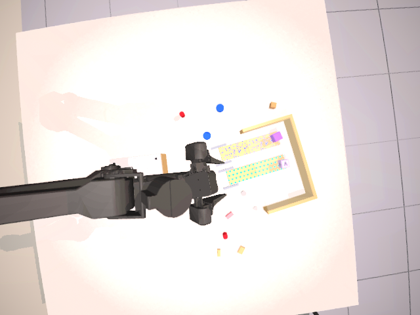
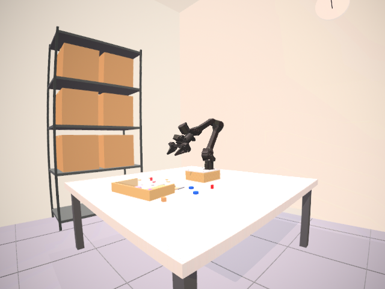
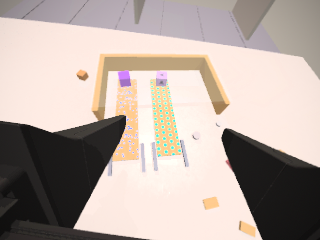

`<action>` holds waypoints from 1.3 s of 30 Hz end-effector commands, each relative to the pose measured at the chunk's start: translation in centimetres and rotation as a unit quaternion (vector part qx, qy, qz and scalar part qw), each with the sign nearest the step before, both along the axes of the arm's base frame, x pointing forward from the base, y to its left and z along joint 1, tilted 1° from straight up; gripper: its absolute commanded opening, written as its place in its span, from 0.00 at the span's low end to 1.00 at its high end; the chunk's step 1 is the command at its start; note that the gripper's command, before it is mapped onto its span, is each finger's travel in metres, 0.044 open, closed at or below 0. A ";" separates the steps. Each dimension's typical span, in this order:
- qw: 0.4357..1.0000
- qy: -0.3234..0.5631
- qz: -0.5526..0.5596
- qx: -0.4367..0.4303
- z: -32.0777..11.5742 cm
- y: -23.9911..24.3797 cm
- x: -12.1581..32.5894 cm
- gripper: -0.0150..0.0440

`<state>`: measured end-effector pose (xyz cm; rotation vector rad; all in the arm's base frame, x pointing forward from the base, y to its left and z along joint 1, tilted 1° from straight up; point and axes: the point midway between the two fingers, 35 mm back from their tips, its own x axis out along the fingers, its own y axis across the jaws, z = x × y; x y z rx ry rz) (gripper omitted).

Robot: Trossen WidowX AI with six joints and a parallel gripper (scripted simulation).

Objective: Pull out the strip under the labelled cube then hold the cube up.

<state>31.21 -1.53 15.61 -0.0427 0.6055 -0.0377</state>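
The labelled cube is pale purple with a letter A on top. It sits on the far end of the strip with turquoise dots. A plain purple cube is at the far end of the strip with small purple marks. Both strips lie side by side, their near ends between thin grey rails. My gripper is open and empty, high above the table on the near side of the strips.
A low wooden wall surrounds the cubes on three sides, open toward the arm. Blue discs, red pieces, a brown cube and several small blocks lie outside the wall.
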 end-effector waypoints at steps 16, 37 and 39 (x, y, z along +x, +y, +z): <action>0.958 0.282 0.040 -0.030 -5.1 -1.8 6.2 0.26; 0.890 0.448 0.081 -0.028 -11.4 -2.9 8.4 0.25; 0.890 0.448 0.081 -0.028 -11.7 -2.9 8.5 0.25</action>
